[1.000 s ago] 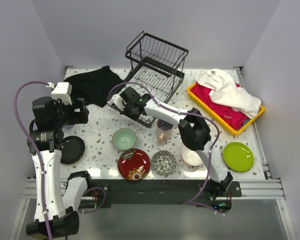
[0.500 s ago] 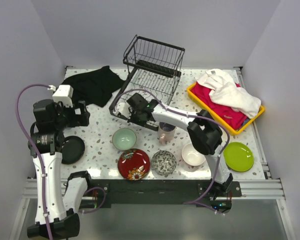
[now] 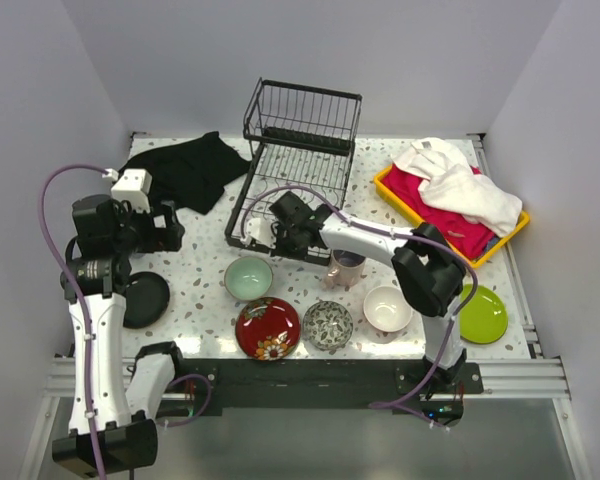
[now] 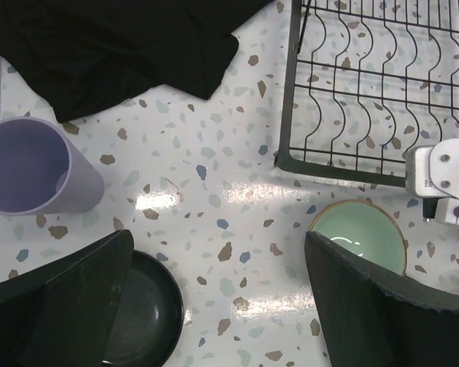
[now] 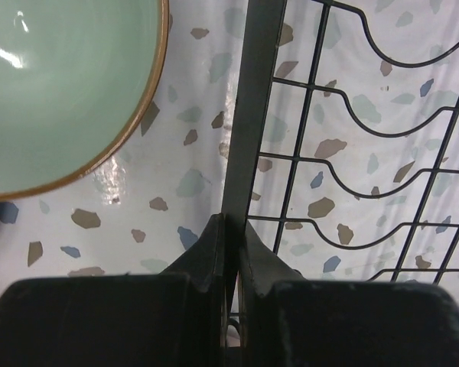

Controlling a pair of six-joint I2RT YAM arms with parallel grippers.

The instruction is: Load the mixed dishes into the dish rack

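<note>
The black wire dish rack (image 3: 292, 178) stands at the back centre, its raised basket (image 3: 302, 115) at the far end. My right gripper (image 3: 286, 233) is shut on the bar of the rack's near rim (image 5: 252, 99). My left gripper (image 4: 218, 298) is open and empty above the table, behind the black plate (image 4: 141, 321). A lavender mug (image 4: 27, 164) stands to the left. In front lie the pale green bowl (image 3: 248, 277), red floral bowl (image 3: 268, 327), patterned bowl (image 3: 328, 324), white bowl (image 3: 388, 309), pinkish mug (image 3: 346, 266), black plate (image 3: 145, 298) and lime plate (image 3: 483, 313).
A black cloth (image 3: 185, 168) lies at the back left, next to the rack. A yellow tray (image 3: 450, 205) of red and white cloths sits at the back right. The right arm reaches across above the mug and white bowl.
My right gripper has moved toward the near side with the rack's rim in it, and the rack has swung round to stand squarer. The left arm drifted slightly right.
</note>
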